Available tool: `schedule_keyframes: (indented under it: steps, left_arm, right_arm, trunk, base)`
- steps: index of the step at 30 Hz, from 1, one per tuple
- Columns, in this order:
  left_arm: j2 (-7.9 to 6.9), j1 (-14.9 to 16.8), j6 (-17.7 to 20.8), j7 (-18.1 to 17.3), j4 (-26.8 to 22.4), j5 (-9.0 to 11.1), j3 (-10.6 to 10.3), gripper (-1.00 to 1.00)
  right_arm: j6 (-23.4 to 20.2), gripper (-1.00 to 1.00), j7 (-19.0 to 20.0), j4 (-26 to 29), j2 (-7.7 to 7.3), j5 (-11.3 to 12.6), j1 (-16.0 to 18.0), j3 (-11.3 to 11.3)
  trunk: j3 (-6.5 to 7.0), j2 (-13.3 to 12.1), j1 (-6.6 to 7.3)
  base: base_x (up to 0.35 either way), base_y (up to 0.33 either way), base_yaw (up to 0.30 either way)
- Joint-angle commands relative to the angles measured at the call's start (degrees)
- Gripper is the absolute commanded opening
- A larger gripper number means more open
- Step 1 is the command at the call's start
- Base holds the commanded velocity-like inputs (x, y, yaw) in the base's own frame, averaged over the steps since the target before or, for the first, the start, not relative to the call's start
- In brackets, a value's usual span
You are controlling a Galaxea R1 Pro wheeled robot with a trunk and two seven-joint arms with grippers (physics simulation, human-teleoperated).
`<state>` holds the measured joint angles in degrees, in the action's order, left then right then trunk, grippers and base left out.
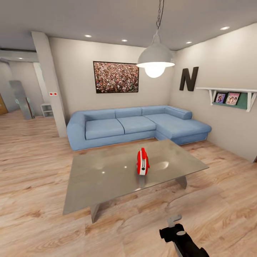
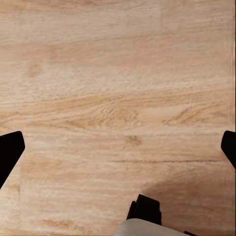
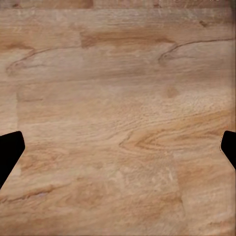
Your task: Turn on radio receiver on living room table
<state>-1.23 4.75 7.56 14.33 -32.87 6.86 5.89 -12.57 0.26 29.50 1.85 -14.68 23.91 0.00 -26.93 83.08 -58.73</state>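
One radio point(image 1: 142, 161), red and white, stands upright on its thin edge near the middle of the low grey bench point(image 1: 107, 178), closer to the near edge than to the far edge. Bench top: glossy, mirroring ceiling lights and the radio's base; angled grey legs point(image 1: 94, 212) show under the near edge. Floor point(image 1: 35, 171): light wood planks, bare on all sides of the bench, with a wide open strip between the near edge and the robot and another to the left. Behind the bench, a blue corner sofa point(image 1: 135, 125) runs along the back wall and turns along the right wall; a gap of floor separates it from the far edge. White pendant lamp point(image 1: 155, 59) hangs above the bench's far right part. Back wall carries a dark framed picture point(image 1: 116, 77); right wall carries a black letter N point(image 1: 189, 79) and a white shelf point(image 1: 228, 91) with two photos. A square pillar point(image 1: 50, 85) stands left of the sofa, with an opening to another room beyond. Right arm point(image 1: 184, 239), black, enters at the lower edge of the head view, over bare floor. Left claw point(image 2: 118, 147) and right claw point(image 3: 118, 147) each point down at the planks, fingertips spread wide at opposite margins, gripping nothing.
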Motion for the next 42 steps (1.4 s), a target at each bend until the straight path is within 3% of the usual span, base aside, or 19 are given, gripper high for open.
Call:
schedule_keyframes:
  steps: [1,20,28,42]
  left_arm:
    - [0.0,0.0,0.0,0.0,0.0,0.0,0.0,1.0]
    - [-0.07,0.0,-0.33,-0.04,0.0,0.08,0.02,1.0]
    - [0.42,0.0,-4.66,-0.02,-0.08,-0.01,0.11,1.0]
    - [-0.67,0.0,-5.05,0.26,0.0,0.26,0.35,1.0]
  right_arm:
    - [0.0,1.0,0.0,0.0,0.0,0.0,0.0,0.0]
    - [0.0,1.0,0.0,-0.14,0.0,0.09,0.0,0.01]
    - [0.09,1.0,0.02,-0.14,0.0,0.13,0.0,0.0]
    - [2.38,1.0,0.09,-0.32,0.0,0.35,0.0,0.0]
  trunk:
    - [0.0,0.0,0.0]
    - [0.0,0.0,0.0]
    - [0.0,0.0,0.0]
    - [0.0,0.0,0.0]
  base:
    - [0.258,-0.248,0.0]
    - [0.29,-0.072,0.0]
    - [0.039,0.0,0.0]
    - [0.298,0.0,0.0]
